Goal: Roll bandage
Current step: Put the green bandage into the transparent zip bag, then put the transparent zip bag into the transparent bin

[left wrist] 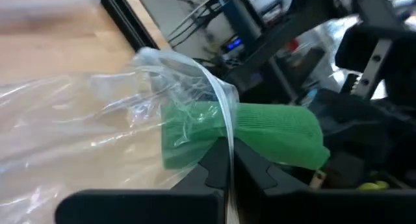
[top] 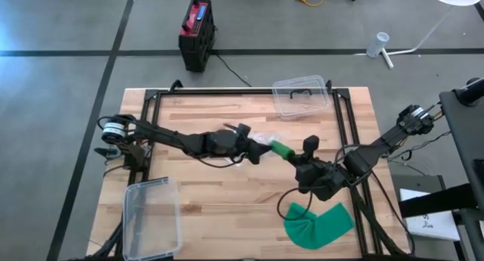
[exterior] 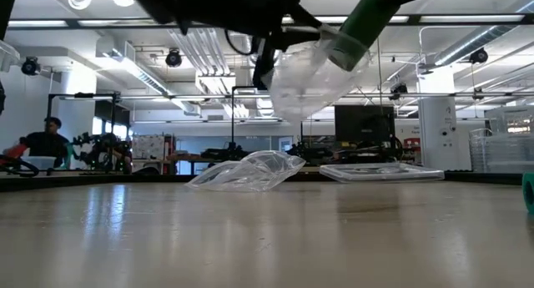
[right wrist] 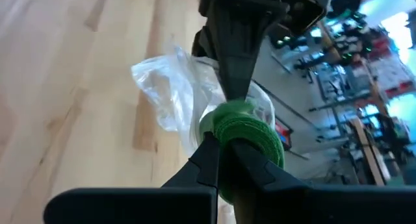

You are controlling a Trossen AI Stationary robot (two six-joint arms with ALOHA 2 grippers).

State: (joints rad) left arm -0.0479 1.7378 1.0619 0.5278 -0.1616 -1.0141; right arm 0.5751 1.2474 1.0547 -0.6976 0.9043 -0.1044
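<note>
A green bandage roll (top: 280,149) hangs above the table's middle. One end of it sits inside the mouth of a clear plastic bag (exterior: 309,79). My left gripper (top: 259,150) reaches in from the table's left and is shut on the bag. My right gripper (top: 293,159) comes from the right and is shut on the roll. In the left wrist view the roll (left wrist: 279,133) pokes out of the bag (left wrist: 97,133). The right wrist view shows the roll (right wrist: 244,130) end-on, with the bag (right wrist: 172,87) behind it. My left gripper pinches the rim of the bag's mouth (left wrist: 224,120) between its two shut fingers, coming nearly level from the table's left. The bag hangs clear of the table, and its mouth is draped over the roll's end. My right gripper pinches the roll at the end outside the bag (right wrist: 227,146) between its two fingers, slanting down from the table's right. The roll is lifted clear and tilted, its lower end in the bag.
A loose green bandage strip (top: 318,225) lies flat at the near right. One clear tub (top: 301,94) stands at the far edge and another (top: 151,215) at the near left. Crumpled clear plastic (exterior: 246,171) rests on the table. A person (exterior: 42,142) sits beyond the table.
</note>
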